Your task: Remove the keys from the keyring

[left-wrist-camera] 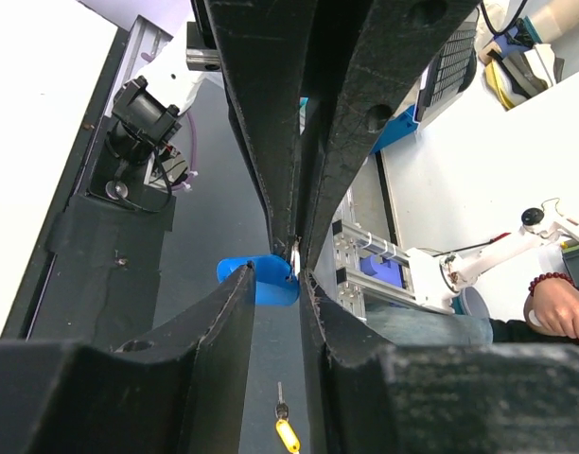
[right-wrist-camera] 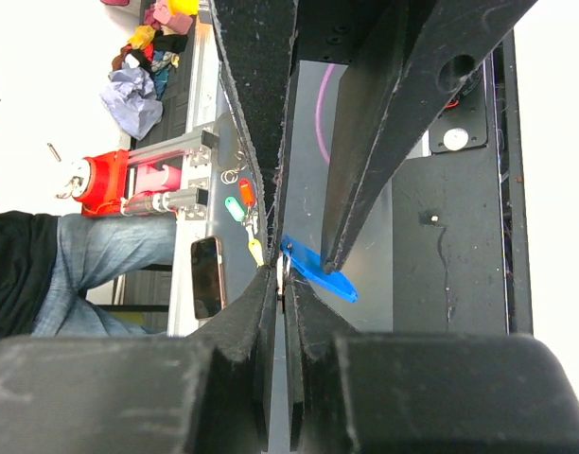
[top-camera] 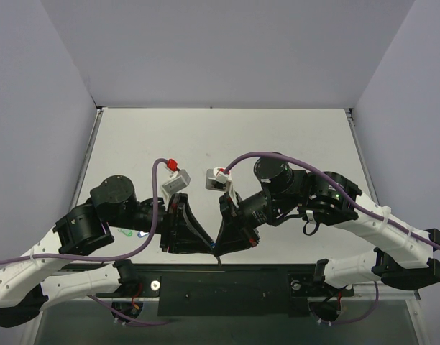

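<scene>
Both grippers meet tip to tip at the table's front edge. My left gripper is closing its fingers on the bright blue cap of a key, which also shows in the right wrist view. My right gripper is pinched nearly flat on the thin silver keyring, seen as a silver sliver in the left wrist view. The ring sits right at the blue cap's end. A yellow-capped key shows below the fingers.
Green, orange and yellow capped keys show beside my right fingers; I cannot tell whether they hang from the ring. A small green thing lies by the left arm. The black base rail runs just in front.
</scene>
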{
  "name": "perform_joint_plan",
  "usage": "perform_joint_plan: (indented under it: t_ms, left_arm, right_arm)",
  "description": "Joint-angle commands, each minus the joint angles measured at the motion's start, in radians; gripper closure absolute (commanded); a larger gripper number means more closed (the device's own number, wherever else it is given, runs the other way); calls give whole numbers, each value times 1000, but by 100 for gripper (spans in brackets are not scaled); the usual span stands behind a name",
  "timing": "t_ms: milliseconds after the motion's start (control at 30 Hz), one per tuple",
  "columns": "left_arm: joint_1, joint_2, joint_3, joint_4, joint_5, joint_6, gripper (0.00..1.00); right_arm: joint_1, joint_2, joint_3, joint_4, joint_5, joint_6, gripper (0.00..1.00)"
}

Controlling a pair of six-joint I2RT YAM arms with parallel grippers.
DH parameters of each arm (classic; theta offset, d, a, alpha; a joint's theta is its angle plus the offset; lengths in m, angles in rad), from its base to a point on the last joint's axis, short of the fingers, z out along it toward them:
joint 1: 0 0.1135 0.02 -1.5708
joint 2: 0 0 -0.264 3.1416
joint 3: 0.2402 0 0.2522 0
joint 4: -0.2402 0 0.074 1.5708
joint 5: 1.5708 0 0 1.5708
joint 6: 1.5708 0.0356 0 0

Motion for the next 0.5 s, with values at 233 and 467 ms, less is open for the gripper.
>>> perform_joint_plan:
  t_ms: [233, 467]
  left_arm:
    - [-19, -9, -6, 62, -10, -6, 100]
    - [-21, -18, -15, 71, -70, -21, 100]
  right_arm:
    - [3, 3, 17, 30, 19, -15, 100]
    - [3, -6, 14, 32, 51, -18, 100]
